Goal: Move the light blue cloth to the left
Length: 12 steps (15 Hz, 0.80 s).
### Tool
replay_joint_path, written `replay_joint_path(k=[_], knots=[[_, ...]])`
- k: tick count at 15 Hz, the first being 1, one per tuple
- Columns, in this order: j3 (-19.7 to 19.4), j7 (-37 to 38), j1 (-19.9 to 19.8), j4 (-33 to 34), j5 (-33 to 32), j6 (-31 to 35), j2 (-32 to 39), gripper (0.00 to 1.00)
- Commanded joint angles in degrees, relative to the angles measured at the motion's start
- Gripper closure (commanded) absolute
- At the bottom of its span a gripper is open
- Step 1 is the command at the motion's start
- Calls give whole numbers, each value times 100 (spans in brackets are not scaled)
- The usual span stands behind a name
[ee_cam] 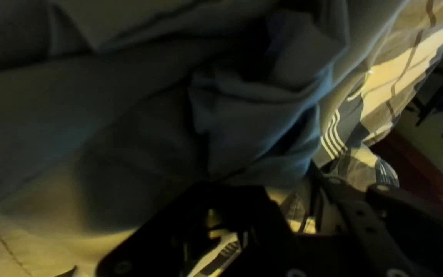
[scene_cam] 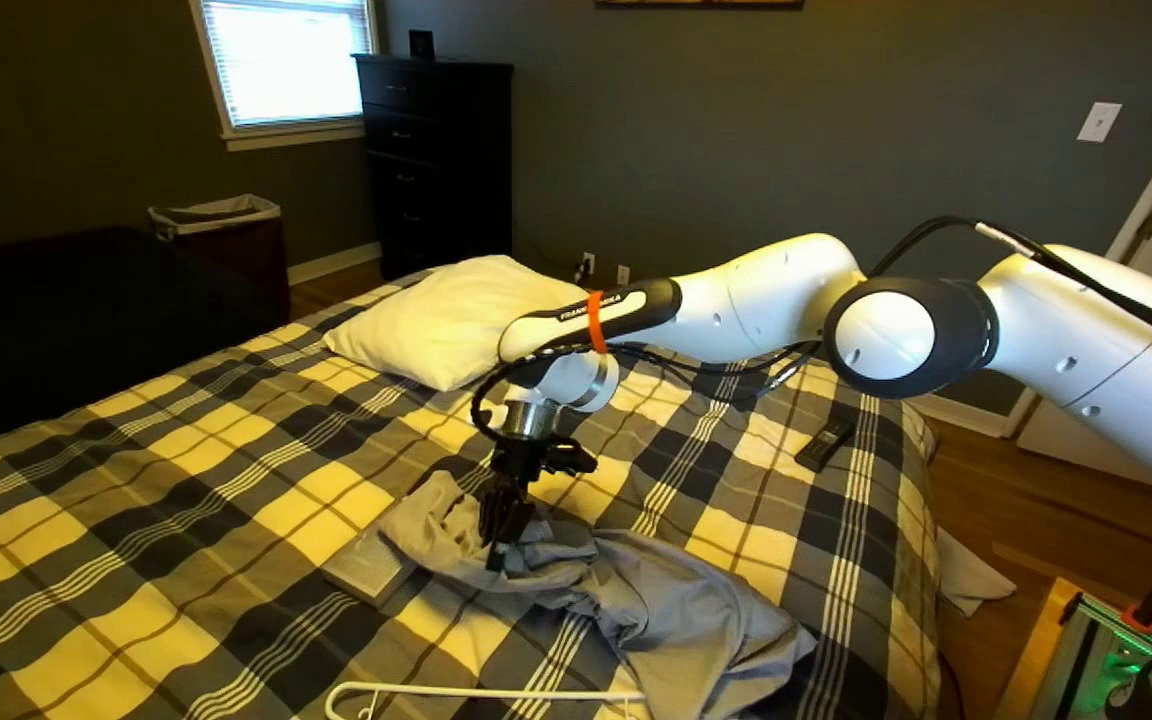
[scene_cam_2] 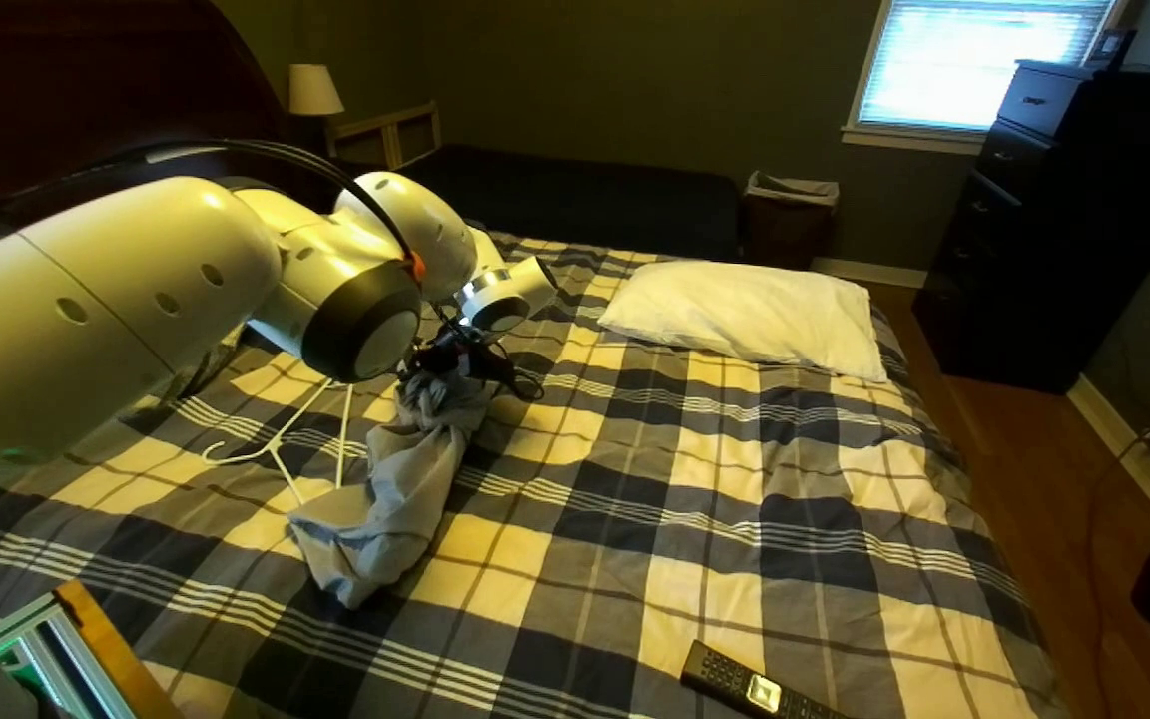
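- My gripper (scene_cam: 504, 540) points downward near the middle of the frame in an exterior view, its black fingers (scene_cam: 499, 512) set among the folds of the light blue cloth (scene_cam: 706, 615).
- Around my fingers the cloth lies on both sides: a short, crumpled part to their left in that frame, and a longer, twisted part running off toward the lower right.
- In an exterior view the cloth (scene_cam_2: 390, 499) is bunched up against my gripper just left of center and trails down to the lower left of center.
- In the wrist view my fingers come in from the bottom, dark and blurred; cloth fills the upper left and center, one bunched fold right at my fingertips.
- Whether I pinch that fold or only stand around it, I cannot tell.
- A flat, pale rectangular object (scene_cam: 371, 565) sits left of my fingers, its right part hidden by cloth.
- A white clothes hanger (scene_cam: 486, 692) lies along the bottom edge, reaching to the cloth's outline.
- A pillow (scene_cam_2: 745, 315) and a black remote control (scene_cam_2: 725, 679) rest on the plaid bedspread (scene_cam_2: 635, 519), well apart from me.
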State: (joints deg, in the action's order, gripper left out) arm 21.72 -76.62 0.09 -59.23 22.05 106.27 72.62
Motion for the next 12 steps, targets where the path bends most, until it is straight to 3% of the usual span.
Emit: replay_joint_path(k=[1,3,6,11,12], knots=[[-379,-185,283,76,-591,279,-116,38],[-500,-286,218,-19,-744,716,-319,23],[-588,-560,-218,-540,-573,1733,-816,2],[-423,-910,-1268,-1495,-165,3565,-1601,0],[-499,-643,-926,-698,-430,3015,-1105,0]])
